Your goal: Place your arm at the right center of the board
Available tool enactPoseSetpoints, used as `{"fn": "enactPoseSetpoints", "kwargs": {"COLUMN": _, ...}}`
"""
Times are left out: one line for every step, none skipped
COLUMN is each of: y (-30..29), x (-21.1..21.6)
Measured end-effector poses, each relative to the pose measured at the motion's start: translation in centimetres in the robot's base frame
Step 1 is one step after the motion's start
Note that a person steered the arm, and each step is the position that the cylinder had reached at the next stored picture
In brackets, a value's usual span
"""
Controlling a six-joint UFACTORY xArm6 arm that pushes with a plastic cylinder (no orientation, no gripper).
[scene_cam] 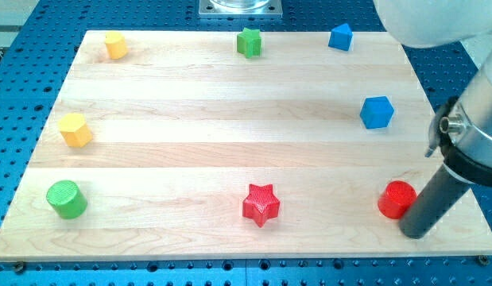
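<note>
We see a wooden table [230, 119] with small coloured blocks spread around its edges. Our arm comes in from the view's right, and our dark rod leans down toward the view's bottom right corner. My tip [414, 232] rests on the wood there, just beside the red round block [397, 199], which sits a little up and to the view's left of it. We cannot tell if the two are touching. We have no hand, only the rod, so nothing is being held. The right center of the table is above my tip, and the blue block [377, 112] sits near that spot. Another blue block [340, 36] is at the view's top, toward the right. A green star block [249, 42] is at the top middle. A yellow block [115, 45] is at the top left, and a second yellow block [75, 129] is at the left side. A green round block [67, 199] is at the bottom left. A red star block [261, 204] is at the bottom middle.
</note>
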State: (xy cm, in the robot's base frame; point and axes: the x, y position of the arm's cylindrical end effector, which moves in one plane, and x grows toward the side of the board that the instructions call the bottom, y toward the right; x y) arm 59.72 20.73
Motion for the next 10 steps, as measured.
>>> {"fn": "enactPoseSetpoints", "kwargs": {"y": 1.0, "x": 0.0}}
{"fn": "enactPoseSetpoints", "kwargs": {"y": 1.0, "x": 0.2}}
{"fn": "enactPoseSetpoints", "kwargs": {"y": 1.0, "x": 0.2}}
{"fn": "enactPoseSetpoints", "kwargs": {"y": 1.0, "x": 0.6}}
{"fn": "enactPoseSetpoints", "kwargs": {"y": 1.1, "x": 0.6}}
{"fn": "enactPoseSetpoints", "kwargs": {"y": 2.4, "x": 0.6}}
{"fn": "enactPoseSetpoints", "kwargs": {"y": 3.8, "x": 0.6}}
{"fn": "enactPoseSetpoints", "kwargs": {"y": 6.2, "x": 0.1}}
{"fn": "enactPoseSetpoints", "kwargs": {"y": 8.0, "x": -0.6}}
{"fn": "enactPoseSetpoints", "kwargs": {"y": 8.7, "x": -4.8}}
